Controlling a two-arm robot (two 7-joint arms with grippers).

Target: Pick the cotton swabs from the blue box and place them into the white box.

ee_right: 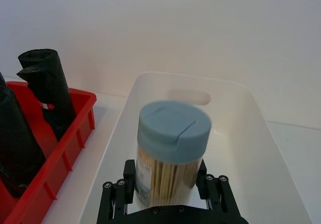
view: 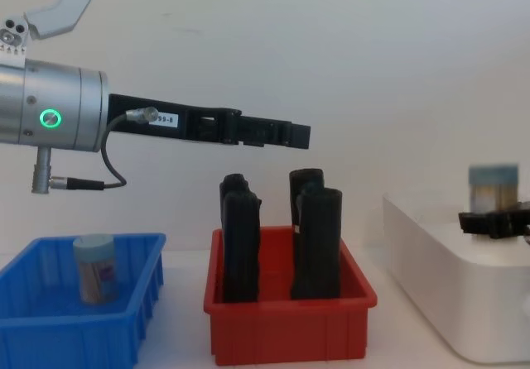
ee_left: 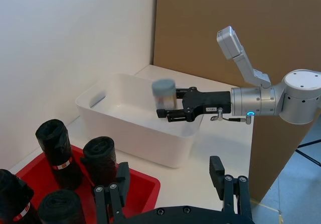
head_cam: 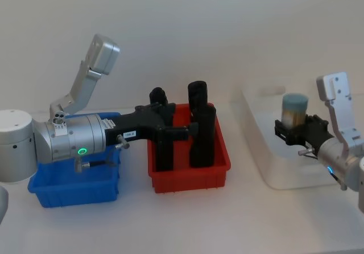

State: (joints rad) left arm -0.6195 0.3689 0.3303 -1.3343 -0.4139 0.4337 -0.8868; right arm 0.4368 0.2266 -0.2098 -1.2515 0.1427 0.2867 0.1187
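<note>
My right gripper [head_cam: 293,130] is opening around a jar of cotton swabs [head_cam: 294,110] with a pale teal lid, upright over the inside of the white box [head_cam: 267,171]. In the right wrist view the jar [ee_right: 173,148] sits between the fingers above the tub's floor [ee_right: 235,148]. A second jar of cotton swabs [view: 93,280] stands in the blue box [view: 50,336] at the left. My left gripper [view: 286,135] reaches out high above the red bin, open and holding nothing; its fingers [ee_left: 108,194] stand wide apart.
A red bin [head_cam: 190,177] with several tall black rolls [head_cam: 202,128] stands between the blue box [head_cam: 74,191] and the white box. A wall runs close behind the table. A brown board [ee_left: 241,23] stands beyond the white box [ee_left: 130,128].
</note>
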